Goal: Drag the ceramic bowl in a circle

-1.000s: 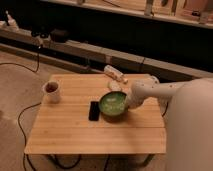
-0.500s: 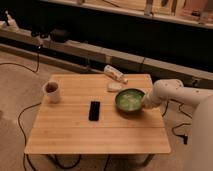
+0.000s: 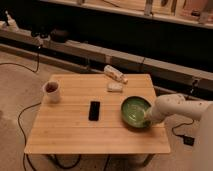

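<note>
Green ceramic bowl point(image 3: 134, 110), 4 o'clock on bench point(image 3: 75, 131) | hand point(image 3: 146, 118) shut on its 4 o'clock rim, gripped for dragging

White mug point(image 3: 52, 91) and black phone point(image 3: 94, 110) sit apart on wooden table point(image 3: 70, 131).
</note>
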{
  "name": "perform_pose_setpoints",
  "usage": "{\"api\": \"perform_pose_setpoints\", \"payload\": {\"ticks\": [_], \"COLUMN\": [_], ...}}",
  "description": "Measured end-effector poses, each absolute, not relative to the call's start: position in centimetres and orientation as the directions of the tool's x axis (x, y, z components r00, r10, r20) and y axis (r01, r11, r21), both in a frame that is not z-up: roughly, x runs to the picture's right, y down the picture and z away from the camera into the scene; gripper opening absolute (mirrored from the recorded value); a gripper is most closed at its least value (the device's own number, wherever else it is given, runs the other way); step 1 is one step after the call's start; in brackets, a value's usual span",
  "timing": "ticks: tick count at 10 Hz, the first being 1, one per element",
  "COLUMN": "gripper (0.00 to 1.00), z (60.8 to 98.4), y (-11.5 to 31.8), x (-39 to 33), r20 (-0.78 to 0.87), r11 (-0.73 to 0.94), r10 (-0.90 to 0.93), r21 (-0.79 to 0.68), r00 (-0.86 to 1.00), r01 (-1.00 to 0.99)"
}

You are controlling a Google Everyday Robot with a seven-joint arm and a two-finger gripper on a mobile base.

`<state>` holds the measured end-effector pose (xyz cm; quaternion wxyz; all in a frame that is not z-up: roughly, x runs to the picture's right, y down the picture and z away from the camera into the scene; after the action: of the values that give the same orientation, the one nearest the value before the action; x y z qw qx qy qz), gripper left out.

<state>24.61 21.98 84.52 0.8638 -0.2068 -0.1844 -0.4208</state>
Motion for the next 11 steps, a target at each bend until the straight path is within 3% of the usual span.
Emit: {"api": "perform_pose_setpoints", "payload": {"ticks": [3, 7, 11], "gripper": [0.14, 0.14, 0.14], "z": [83.6, 84.4, 86.1], "y": [21.8, 16.9, 12.0], "x": [19.7, 14.7, 16.0], "r20": [0.524, 0.489, 0.456], "r11": [0.485, 0.402, 0.454], "r10": [-0.707, -0.791, -0.789], "r21": [-0.131, -0.037, -0.02], "r00": [0.476, 0.367, 0.412], "r01": [0.865, 0.915, 0.891]}}
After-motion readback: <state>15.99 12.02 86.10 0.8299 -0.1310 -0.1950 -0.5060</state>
